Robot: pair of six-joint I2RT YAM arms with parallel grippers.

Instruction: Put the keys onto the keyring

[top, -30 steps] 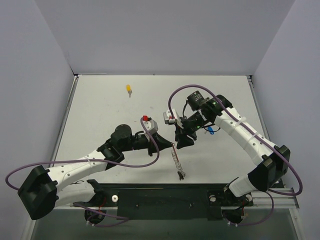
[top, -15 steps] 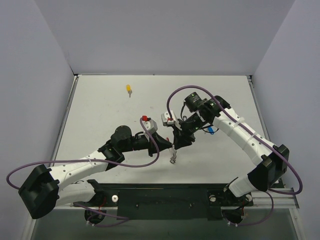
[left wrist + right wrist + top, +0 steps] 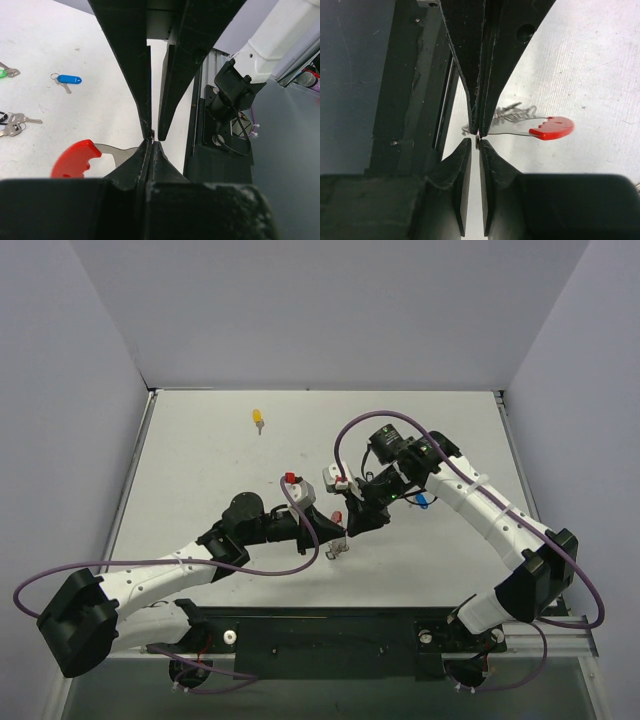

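Note:
My left gripper (image 3: pixel 338 536) (image 3: pixel 151 143) is shut on the keyring's thin silver loop just right of the table's middle. The keyring (image 3: pixel 337 516) shows its red arc (image 3: pixel 75 159) (image 3: pixel 552 128) out to one side, and its small silver pieces (image 3: pixel 512 115) hang in a bunch. My right gripper (image 3: pixel 352 528) (image 3: pixel 477 142) meets the left one tip to tip, its jaws slightly open around the ring's edge. The blue key (image 3: pixel 67 80) (image 3: pixel 425 502) lies on the table beside the right arm.
A yellow key (image 3: pixel 259 418) lies far back on the left. A green key (image 3: pixel 4 72) and a bunch of silver keys (image 3: pixel 12 122) show at the left edge of the left wrist view. The black base rail (image 3: pixel 320 640) runs along the near edge.
My right gripper has stayed at the left gripper's tip and narrowed its jaws there. The keyring's dangling pieces, earlier trailing toward the near edge, are now drawn up under the grippers.

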